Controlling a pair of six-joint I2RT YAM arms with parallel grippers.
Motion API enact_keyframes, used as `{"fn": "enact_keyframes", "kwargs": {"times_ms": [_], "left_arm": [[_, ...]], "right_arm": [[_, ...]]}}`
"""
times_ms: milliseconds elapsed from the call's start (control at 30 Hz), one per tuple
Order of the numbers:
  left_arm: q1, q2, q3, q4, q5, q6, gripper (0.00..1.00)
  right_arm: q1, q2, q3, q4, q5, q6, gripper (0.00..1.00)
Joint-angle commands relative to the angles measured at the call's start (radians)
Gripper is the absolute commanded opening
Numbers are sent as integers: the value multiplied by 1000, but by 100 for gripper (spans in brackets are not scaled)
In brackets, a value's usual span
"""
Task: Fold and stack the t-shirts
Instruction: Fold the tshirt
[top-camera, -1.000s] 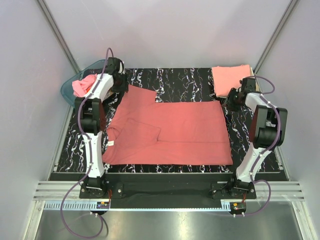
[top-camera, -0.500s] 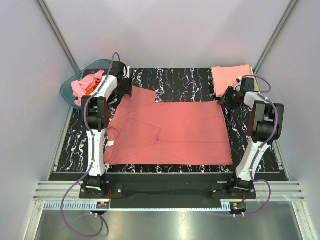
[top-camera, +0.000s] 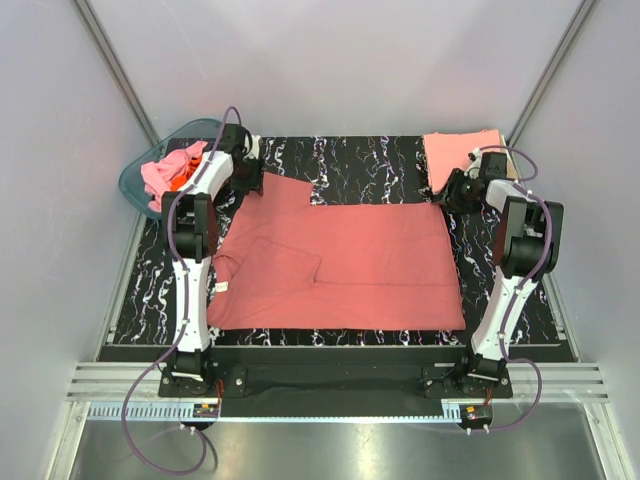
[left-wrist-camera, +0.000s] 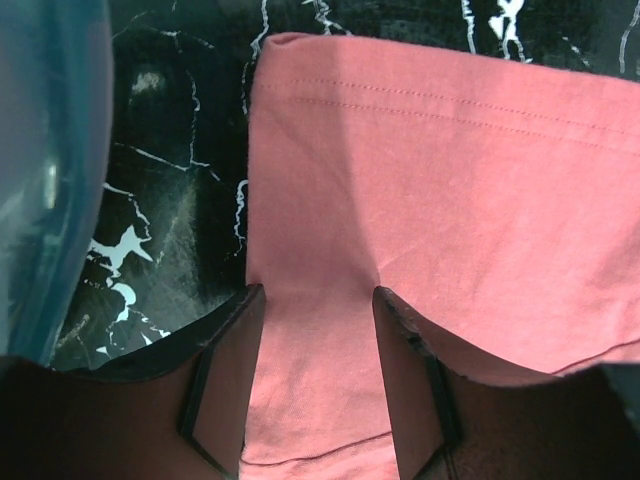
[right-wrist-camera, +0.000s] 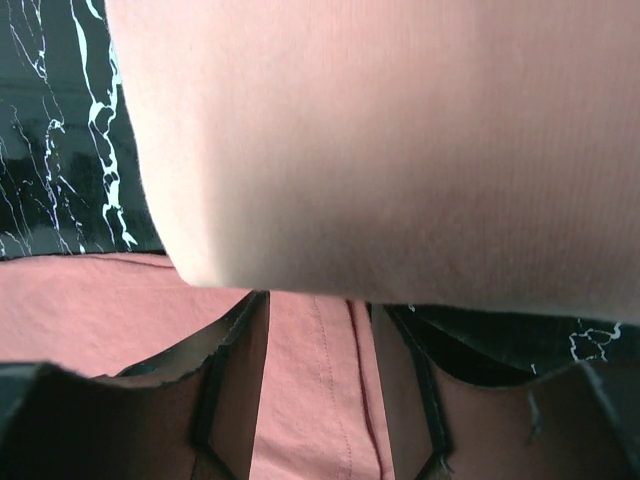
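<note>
Top external: red t-shirt (top-camera: 350, 255) on black white-veined mat (top-camera: 370, 165), pale walls (top-camera: 330, 60) around.

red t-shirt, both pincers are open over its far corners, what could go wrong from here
1. The right pincer hovers close beside the folded pink shirt; closing or lifting might snag it and drag it along.
2. The left pincer straddles the red t-shirt close to its side edge, beside the tub; a shallow grip could slip.

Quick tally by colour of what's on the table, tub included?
Brick-red shirt, spread flat: 1
Salmon-pink shirt, folded: 1
Pink cloth in tub: 1
Orange cloth in tub: 1
Teal tub: 1
Total: 5
</note>
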Motion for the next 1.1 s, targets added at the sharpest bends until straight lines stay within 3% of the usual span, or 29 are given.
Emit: {"fn": "enact_keyframes", "kwargs": {"times_ms": [0, 167, 233, 333, 367, 433, 467, 567, 600, 1067], "left_arm": [[29, 41, 29, -2, 32, 40, 54], [31, 49, 39, -8, 34, 50, 49], [34, 49, 45, -7, 44, 52, 31], [32, 43, 56, -7, 63, 46, 15], [32, 38, 59, -8, 69, 43, 5], [32, 18, 72, -8, 95, 29, 0], [32, 9, 76, -8, 107, 15, 0], [28, -26, 95, -7, 145, -9, 0], [25, -46, 97, -7, 152, -8, 0], [6, -190, 10, -1, 113, -8, 0]], "right_arm": [[-2, 15, 45, -14, -18, -30, 53], [-4, 28, 56, -23, -16, -27, 53], [-4, 41, 80, -39, -25, -28, 52], [-4, 54, 91, -51, -36, -33, 49], [-4, 52, 94, -50, -42, -36, 45], [-4, 52, 93, -50, -42, -40, 35], [-4, 48, 93, -51, -39, -42, 23], [-2, 41, 91, -48, -47, -47, 3], [-2, 37, 91, -47, -46, -47, 0], [-4, -130, -28, 9, 31, 22, 0]]}}
